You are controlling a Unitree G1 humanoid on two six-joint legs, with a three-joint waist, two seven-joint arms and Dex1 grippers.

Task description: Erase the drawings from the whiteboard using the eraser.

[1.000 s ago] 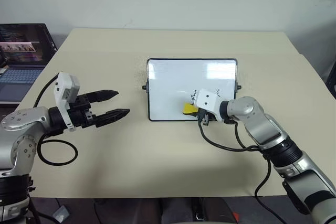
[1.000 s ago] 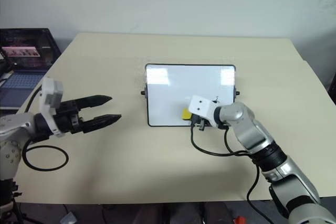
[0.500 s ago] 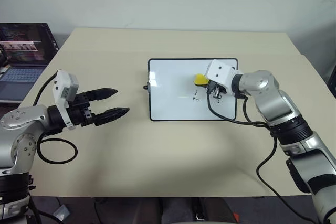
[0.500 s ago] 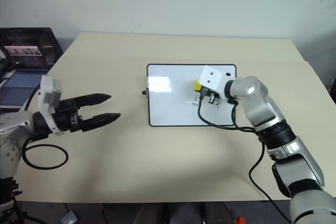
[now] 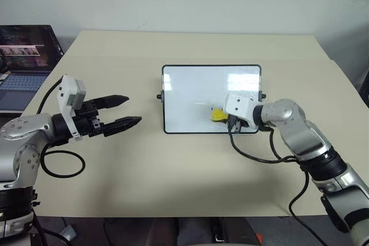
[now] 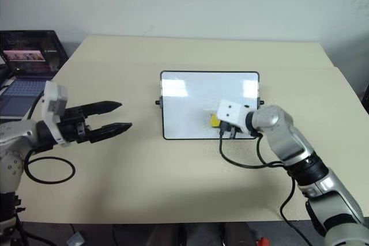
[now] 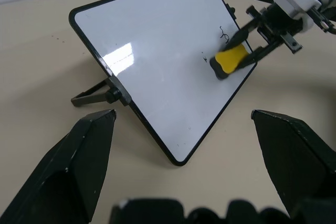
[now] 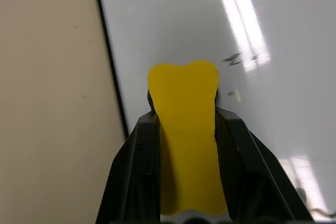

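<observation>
**Wiping the last marks: keep the eraser flat and work toward the scribbles**

Left eye view: the whiteboard [image 5: 196,93] stands propped on the counter [image 5: 190,165], its face tilted back; the right gripper [image 5: 226,118] is clamped on the yellow eraser [image 5: 217,114], which sits against the lower right part of the board, close to the bottom frame; the left gripper [image 5: 124,112] hangs over the counter well apart from the board, fingers spread and holding nothing; a laptop [image 5: 24,64] stands at the far left edge.

Right eye view: the same layout; the eraser [image 6: 214,120] shows as a yellow patch just above the board's lower frame, with most of the white face looking clean from here.

Left wrist view: this is the most telling angle; small black drawings [image 7: 224,33] remain near the board's right edge, just beyond the eraser [image 7: 230,60], with a fainter fleck nearer the pad; I judge the wipe should carry on toward those marks rather than repeat over bare white.

Right wrist view: the two black fingers grip the eraser [image 8: 185,145] by its sides, squarely, with faint dark smudges [image 8: 232,59] ahead of it; the board's black frame [image 8: 110,56] runs close alongside.

Judged advice: press lightly, since the board stands on a thin prop and could tip or slide; keep the pad flush to the tilted face; stop short of the frame so the eraser does not catch.
</observation>
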